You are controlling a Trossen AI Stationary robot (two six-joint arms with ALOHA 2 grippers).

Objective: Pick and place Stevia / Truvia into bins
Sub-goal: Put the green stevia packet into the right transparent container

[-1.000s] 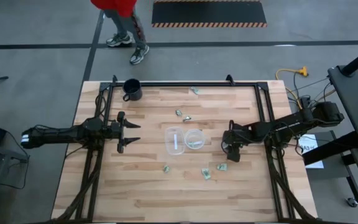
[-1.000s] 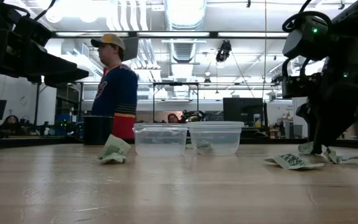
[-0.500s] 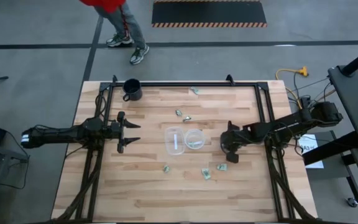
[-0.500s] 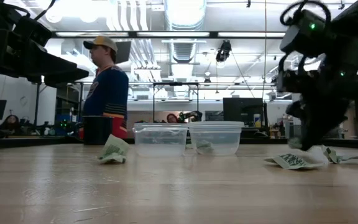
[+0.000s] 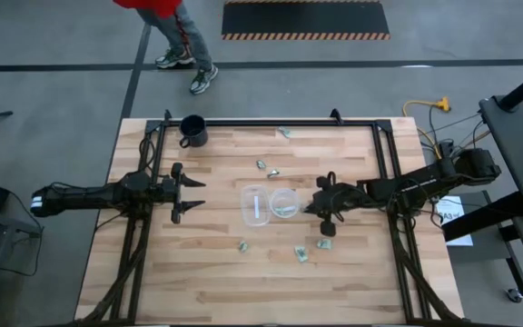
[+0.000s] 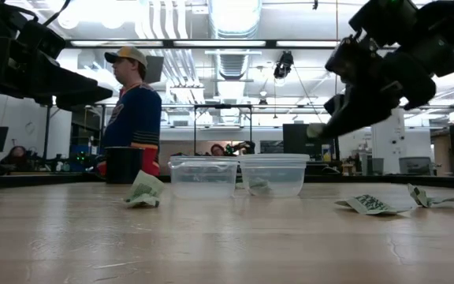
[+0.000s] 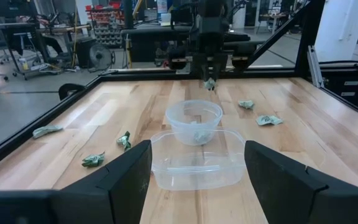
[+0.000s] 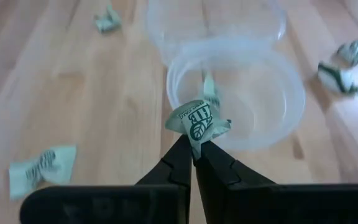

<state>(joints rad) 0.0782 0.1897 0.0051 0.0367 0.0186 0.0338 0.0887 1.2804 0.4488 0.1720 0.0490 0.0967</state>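
The wooden tabletop (image 5: 207,272) carries everything, and the right gripper (image 5: 315,207) hangs above it, lifted clear of the boards, its two dark fingers pinched fully together on a single packet (image 8: 197,121): a crumpled scrap of pale paper, white with a green leaf mark and green lettering, folded up on itself and sticking out past the fingertips. Just ahead of that gripper, and lower, stands the round bin (image 5: 284,203), a clear plastic cup with a whitish rim and one small packet already lying in its bottom; touching it on the far side from the gripper is the squarer bin (image 5: 255,205), equally see-through. More packets lie loose on the boards: two (image 5: 323,243) (image 5: 302,255) close behind and to one side of the right gripper, another (image 5: 242,246) farther off beyond the bins, all small, creased and green-white. The left gripper (image 5: 187,193) waits well apart, on the other side of the bins, its fingers spread and holding nothing
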